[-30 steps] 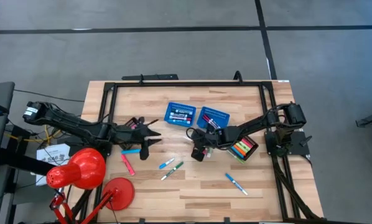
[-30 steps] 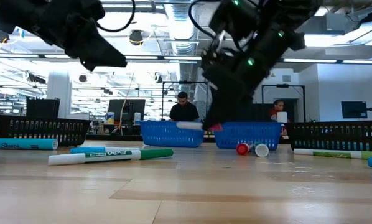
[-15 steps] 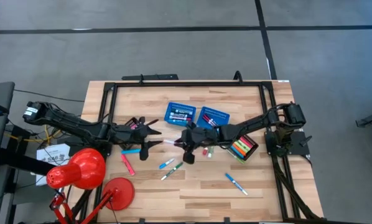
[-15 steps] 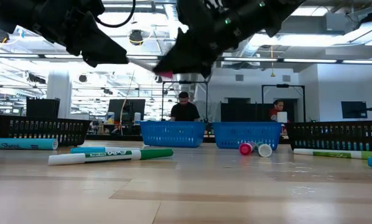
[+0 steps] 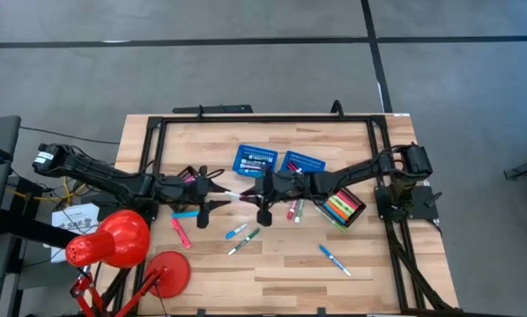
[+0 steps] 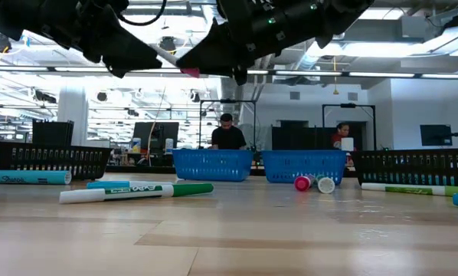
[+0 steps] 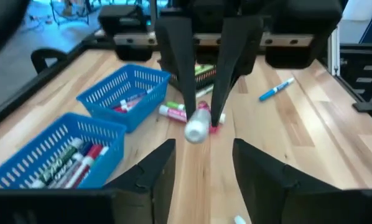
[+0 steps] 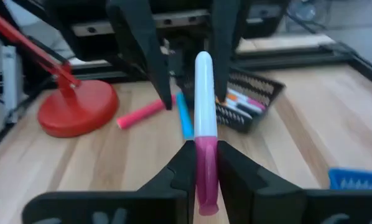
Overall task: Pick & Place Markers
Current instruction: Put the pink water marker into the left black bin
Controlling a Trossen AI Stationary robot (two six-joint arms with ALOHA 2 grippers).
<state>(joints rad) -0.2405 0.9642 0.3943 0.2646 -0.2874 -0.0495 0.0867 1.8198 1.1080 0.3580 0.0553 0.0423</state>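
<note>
My right gripper (image 5: 262, 196) is shut on a white marker with a pink cap (image 5: 239, 196), high above the table's middle. The marker's white end (image 7: 197, 129) points at my left gripper (image 5: 212, 195). That gripper is open, and its fingers (image 8: 136, 50) stand on either side of the white end without visibly touching it. Other markers lie loose on the table: a green one (image 6: 137, 191), a blue one (image 5: 334, 260) and a pink pair (image 5: 292, 211). My right gripper pinches the marker's pink cap end (image 8: 204, 165) between its two fingers. The fingers are level, come from the table's right side and lie along the marker. The marker is lifted clear and sticks out slightly upward past the fingertips toward the table's left.
Two blue baskets (image 5: 256, 161) (image 5: 302, 165) holding markers stand behind the grippers. Black trays with markers sit at the left (image 5: 189, 179) and right (image 5: 345, 208). A red lamp (image 5: 114, 238) with its round base (image 5: 168, 271) stands at the near left.
My right gripper has lifted the pink-capped marker from the table beside the right basket. It has carried it toward the table's left and tipped its white end slightly up. The marker's white end now reaches my left gripper's open fingers.
</note>
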